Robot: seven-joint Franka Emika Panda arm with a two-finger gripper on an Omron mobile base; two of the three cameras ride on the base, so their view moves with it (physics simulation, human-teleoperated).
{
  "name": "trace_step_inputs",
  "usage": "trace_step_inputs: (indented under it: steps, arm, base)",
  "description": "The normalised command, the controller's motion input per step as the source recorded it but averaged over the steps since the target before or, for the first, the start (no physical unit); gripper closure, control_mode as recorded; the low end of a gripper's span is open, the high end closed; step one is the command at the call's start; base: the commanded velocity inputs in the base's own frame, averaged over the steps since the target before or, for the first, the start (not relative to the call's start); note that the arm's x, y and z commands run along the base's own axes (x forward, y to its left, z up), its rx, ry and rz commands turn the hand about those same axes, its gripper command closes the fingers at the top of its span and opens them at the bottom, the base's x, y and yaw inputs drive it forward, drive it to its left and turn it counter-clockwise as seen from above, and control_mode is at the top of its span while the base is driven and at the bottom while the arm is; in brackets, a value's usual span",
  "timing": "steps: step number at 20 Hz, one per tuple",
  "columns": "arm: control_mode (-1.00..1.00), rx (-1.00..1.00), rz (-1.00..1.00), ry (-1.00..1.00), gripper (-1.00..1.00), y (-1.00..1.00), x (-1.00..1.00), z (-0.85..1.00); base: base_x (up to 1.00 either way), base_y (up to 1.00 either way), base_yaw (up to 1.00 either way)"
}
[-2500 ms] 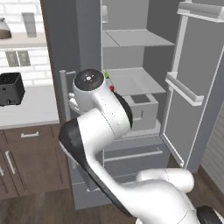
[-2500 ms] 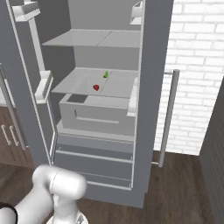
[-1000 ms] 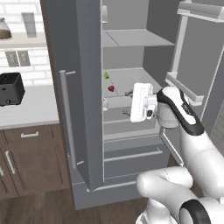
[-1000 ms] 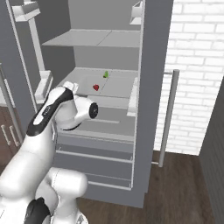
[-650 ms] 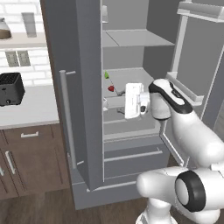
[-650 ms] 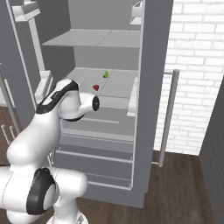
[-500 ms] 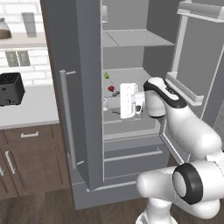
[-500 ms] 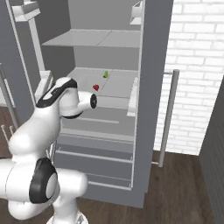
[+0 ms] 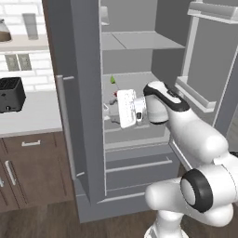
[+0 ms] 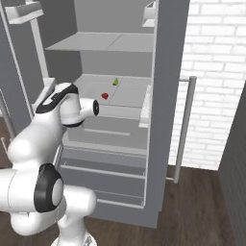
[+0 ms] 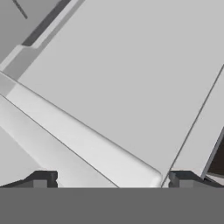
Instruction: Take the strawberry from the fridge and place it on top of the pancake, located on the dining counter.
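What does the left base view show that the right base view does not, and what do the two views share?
Left base view alone: a black toaster on a kitchen counter above brown cabinets. Right base view alone: the long handle of the fridge's right door. Both share the open fridge with pale shelves, the red strawberry on its middle shelf, a small green thing behind it, and the white arm reaching in.

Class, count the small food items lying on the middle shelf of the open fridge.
2: a red strawberry near the shelf's front, and a small green item behind it; more may be hidden.
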Motion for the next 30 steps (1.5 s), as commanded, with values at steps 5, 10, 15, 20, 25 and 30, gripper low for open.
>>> trace_step_inputs:
  steps: [5,10,15,20,25,30]
  arm:
    - [-1.00,0.00,0.00,0.00,-1.00,0.68,-0.02,-0.07]
    - [-1.00,0.00,0.00,0.00,-1.00,0.61,-0.01,-0.02]
    - [-1.00,0.00,0.00,0.00,-1.00,0.38,0.00,0.00]
    - [-1.00,0.00,0.00,0.04,-1.00,0.06,0.00,0.00]
    - [-1.00,-0.02,0.00,0.05,-1.00,-0.22,0.00,0.00]
    - [-1.00,0.00,0.00,0.00,-1.00,-0.85,0.00,0.00]
  base:
    - [0.00,0.00,0.00]
    - [0.00,0.00,0.00]
    - [0.00,0.00,0.00]
    - [0.00,0.00,0.00]
    - [0.00,0.00,0.00]
    - [0.00,0.00,0.00]
